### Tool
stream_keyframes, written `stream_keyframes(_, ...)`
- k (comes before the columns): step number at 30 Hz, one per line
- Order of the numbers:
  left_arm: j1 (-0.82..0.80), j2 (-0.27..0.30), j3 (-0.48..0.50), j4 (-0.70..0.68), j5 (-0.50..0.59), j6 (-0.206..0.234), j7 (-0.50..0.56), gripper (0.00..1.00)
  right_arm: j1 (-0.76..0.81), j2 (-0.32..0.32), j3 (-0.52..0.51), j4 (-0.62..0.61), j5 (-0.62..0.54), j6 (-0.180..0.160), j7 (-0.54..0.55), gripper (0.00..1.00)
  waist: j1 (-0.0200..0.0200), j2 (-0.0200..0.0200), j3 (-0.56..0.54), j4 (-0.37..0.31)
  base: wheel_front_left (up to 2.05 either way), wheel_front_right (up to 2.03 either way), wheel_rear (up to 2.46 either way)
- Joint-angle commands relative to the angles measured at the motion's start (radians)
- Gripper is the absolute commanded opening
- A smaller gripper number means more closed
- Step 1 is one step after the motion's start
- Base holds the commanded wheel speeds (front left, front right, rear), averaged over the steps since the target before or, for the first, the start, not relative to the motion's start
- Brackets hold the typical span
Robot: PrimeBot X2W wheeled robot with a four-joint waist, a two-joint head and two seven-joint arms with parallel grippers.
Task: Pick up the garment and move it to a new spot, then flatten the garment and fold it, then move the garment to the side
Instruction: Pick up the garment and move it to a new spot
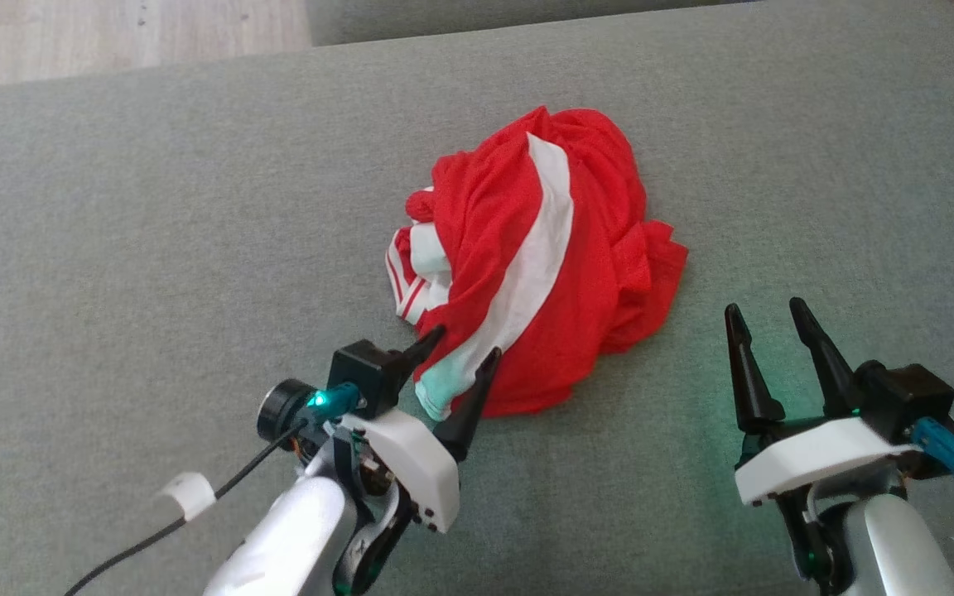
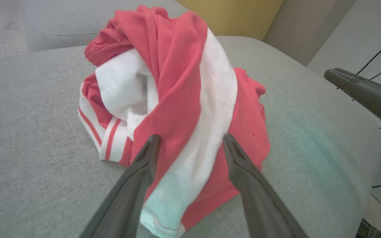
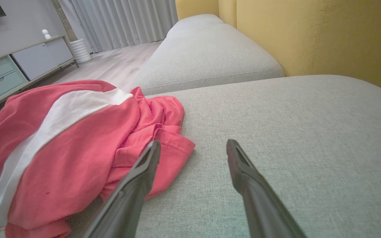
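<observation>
Two long dark fingers of my left gripper (image 1: 469, 341) stand spread wide at the lower left, tips pointing at the near hem of the crumpled red mesh garment with a broad white band (image 1: 543, 248). In my left wrist view the near end of that white band lies between the two fingers (image 2: 144, 172), with red cloth on either side of it. The jaws are not closed on anything. I cannot tell whether the tips press the cloth or only stand over it.

The garment sits in a loose heap near the middle of the flat grey woven sofa cushion (image 1: 154, 207), a short way in from the cushion's far edge and well away from its rounded far right corner. On the heap's left side a white cuff with thin red stripes pokes out onto the cushion. The white band runs from the top of the heap down to the near hem.

To the right of the heap, my right gripper (image 1: 764, 305) is also spread wide and holds nothing. It is over bare cushion, near the garment's right edge but apart from it. In my right wrist view one red fold lies just beside my left-hand finger (image 3: 134, 185), and grey fabric shows between the two fingers.
</observation>
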Motion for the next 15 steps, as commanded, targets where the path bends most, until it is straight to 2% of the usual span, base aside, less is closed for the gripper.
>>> stream_keyframes(1,-0.059,0.001,0.025,-0.023,0.017,0.012,0.001,1.0,-0.034,-0.006,0.029,-0.031,0.0,0.008,-0.012,1.0,-0.0002,0.0,0.004,-0.01,0.0,0.0,0.0)
stream_keyframes(8,-0.087,0.013,0.041,0.007,0.083,0.101,-0.006,1.0,-0.033,-0.006,0.036,-0.022,0.007,0.008,-0.017,1.0,-0.0002,0.0,0.003,-0.027,0.0,0.0,0.0)
stream_keyframes(15,-0.084,0.005,0.033,0.013,0.051,0.087,0.027,1.0,-0.03,-0.006,0.038,-0.017,0.01,0.008,-0.019,1.0,-0.0002,0.0,-0.005,-0.031,0.0,0.0,0.0)
